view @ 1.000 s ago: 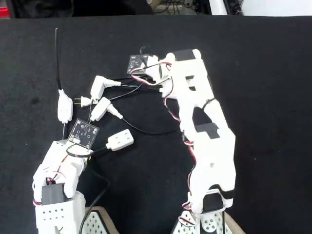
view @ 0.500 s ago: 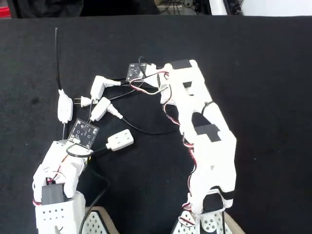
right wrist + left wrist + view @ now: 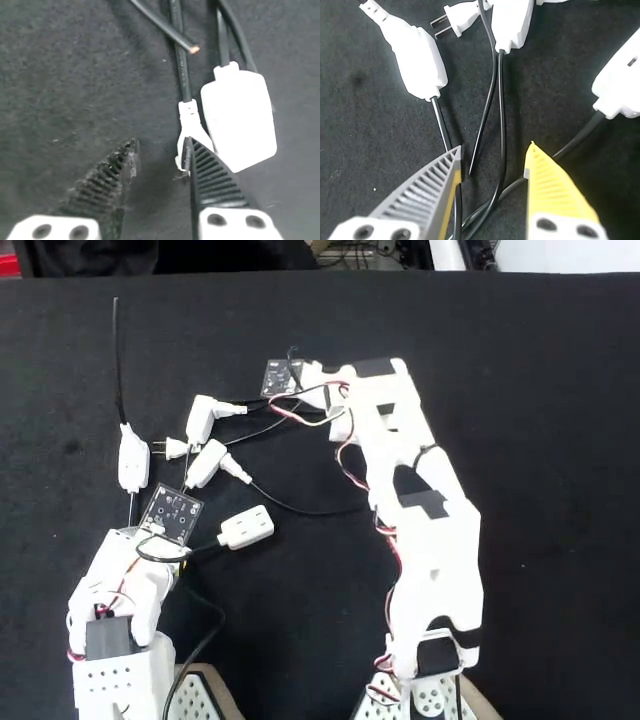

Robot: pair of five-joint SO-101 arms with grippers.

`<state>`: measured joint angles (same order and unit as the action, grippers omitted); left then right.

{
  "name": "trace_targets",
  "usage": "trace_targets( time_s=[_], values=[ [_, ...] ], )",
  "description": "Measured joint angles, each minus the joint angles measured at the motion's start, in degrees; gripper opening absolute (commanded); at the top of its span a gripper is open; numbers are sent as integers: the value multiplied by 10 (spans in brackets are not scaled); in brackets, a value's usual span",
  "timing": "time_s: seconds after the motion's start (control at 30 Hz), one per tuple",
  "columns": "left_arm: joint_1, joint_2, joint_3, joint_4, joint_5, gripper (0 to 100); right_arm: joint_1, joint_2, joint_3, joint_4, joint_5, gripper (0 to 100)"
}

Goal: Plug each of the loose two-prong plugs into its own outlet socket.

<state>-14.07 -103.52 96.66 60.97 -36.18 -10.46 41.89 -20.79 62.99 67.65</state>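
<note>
— What is the table covered with?
— Black cloth, matt and slightly fuzzy. The plugs are moulded in smooth white plastic with a faint gloss.
— And the prongs?
— Bare metal is seen; the cords are sheathed in smooth black plastic.

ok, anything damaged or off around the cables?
One black cable ends in a bare cut tip with copper showing, beside the white connector, just ahead of the open right gripper. The other cords merely cross each other.

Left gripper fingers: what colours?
Left gripper: one finger grey, the other yellow; best in the left wrist view.
</note>
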Motion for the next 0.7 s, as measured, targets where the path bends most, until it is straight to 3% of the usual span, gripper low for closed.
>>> trace_targets(
  time_s=[0.13, 0.7],
  values=[
    [0, -1, 0, 0, 0, 206, 6, 2, -4, -3, 3, 207],
    [0, -1, 0, 0, 0, 205, 20, 5, -42, 21, 28, 205]
  ],
)
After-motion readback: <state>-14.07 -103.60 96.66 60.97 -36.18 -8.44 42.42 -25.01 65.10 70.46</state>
